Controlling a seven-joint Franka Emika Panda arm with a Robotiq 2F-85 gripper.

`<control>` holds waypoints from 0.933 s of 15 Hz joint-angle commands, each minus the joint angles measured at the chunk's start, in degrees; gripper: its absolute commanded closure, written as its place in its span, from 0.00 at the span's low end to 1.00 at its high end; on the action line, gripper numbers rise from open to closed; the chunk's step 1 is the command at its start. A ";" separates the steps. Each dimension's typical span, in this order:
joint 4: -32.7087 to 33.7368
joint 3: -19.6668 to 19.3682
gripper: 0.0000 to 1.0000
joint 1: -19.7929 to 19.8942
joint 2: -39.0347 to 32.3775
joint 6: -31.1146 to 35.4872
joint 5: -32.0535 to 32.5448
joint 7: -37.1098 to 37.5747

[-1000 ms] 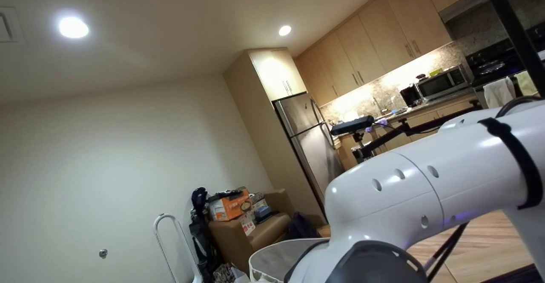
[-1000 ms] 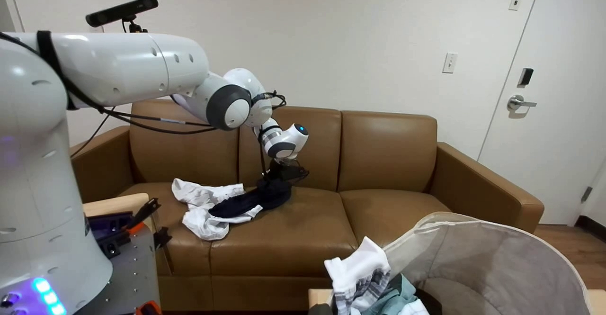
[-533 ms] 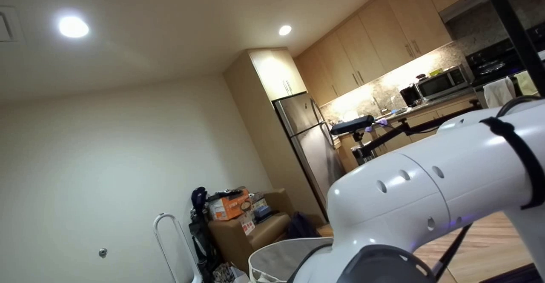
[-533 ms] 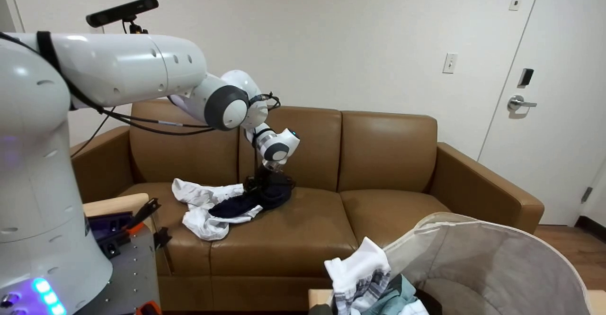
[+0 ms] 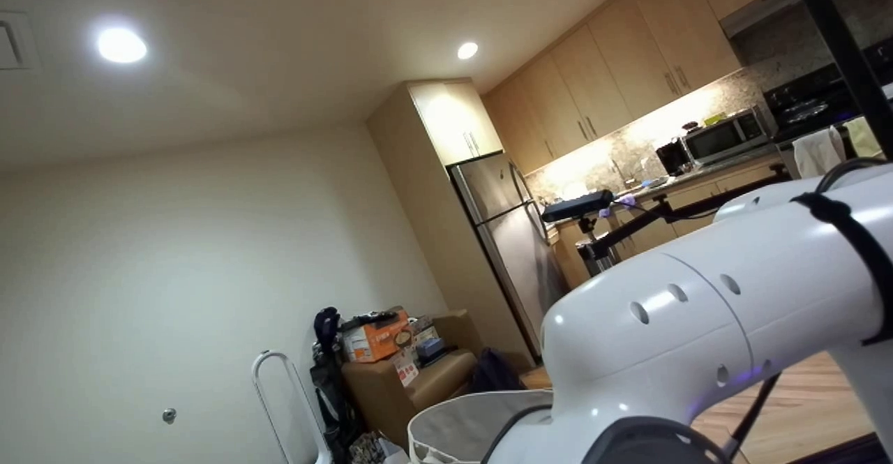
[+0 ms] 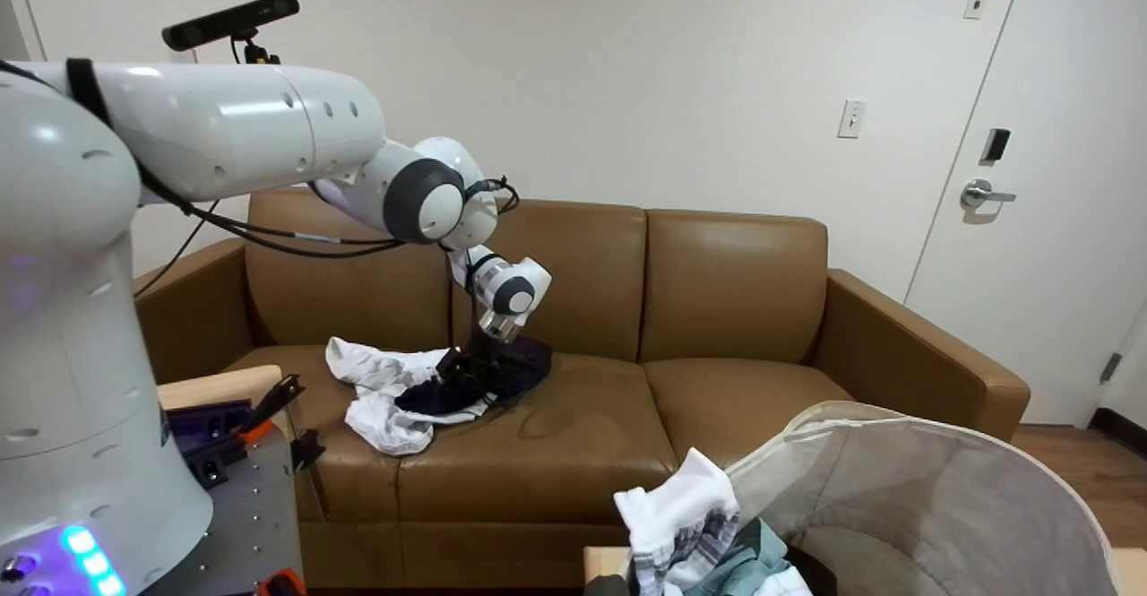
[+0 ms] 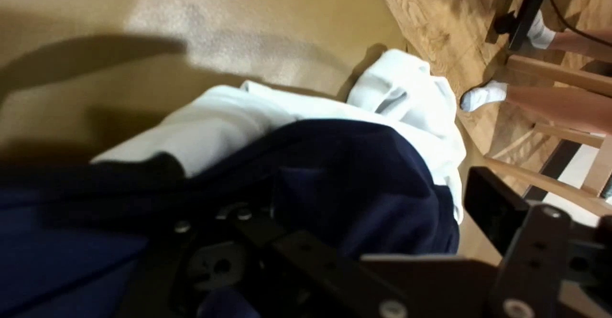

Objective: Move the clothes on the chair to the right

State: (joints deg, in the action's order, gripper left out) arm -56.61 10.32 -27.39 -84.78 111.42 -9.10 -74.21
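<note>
On the brown leather couch [image 6: 735,291], which is the chair here, lie a white garment [image 6: 385,399] and a dark navy one [image 6: 524,372] partly over it. My gripper [image 6: 466,367] reaches down onto the navy cloth from above, hiding part of it. In the wrist view the gripper [image 7: 366,205] has its jaws wide apart. Navy cloth [image 7: 354,179] lies between and beneath them, not pinched, and it also fills the lower left. White cloth [image 7: 406,98] shows beyond it. In an exterior view only the upper arm [image 5: 663,324] appears, with clothes and gripper out of view.
A fabric basket [image 6: 923,462] stands at the front right, with a white garment [image 6: 685,497] and teal cloth [image 6: 757,560] inside it. Near the couch edge the wrist view shows a person's foot [image 7: 485,95] and a wooden chair frame [image 7: 554,189].
The gripper has moved left and down along the navy garment, the wrist tilting, and its jaws look spread wider. Both garments on the couch lie nearly where they were.
</note>
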 commanded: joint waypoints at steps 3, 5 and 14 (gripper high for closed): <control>-5.01 -0.98 0.00 -1.61 -0.06 13.81 5.34 0.14; -5.85 -5.01 0.26 -4.88 -0.06 20.13 -0.06 -1.70; -7.07 -3.27 0.85 -3.28 0.00 32.36 -0.91 -0.50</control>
State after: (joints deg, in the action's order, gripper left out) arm -63.23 7.18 -31.18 -84.78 139.95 -7.89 -74.07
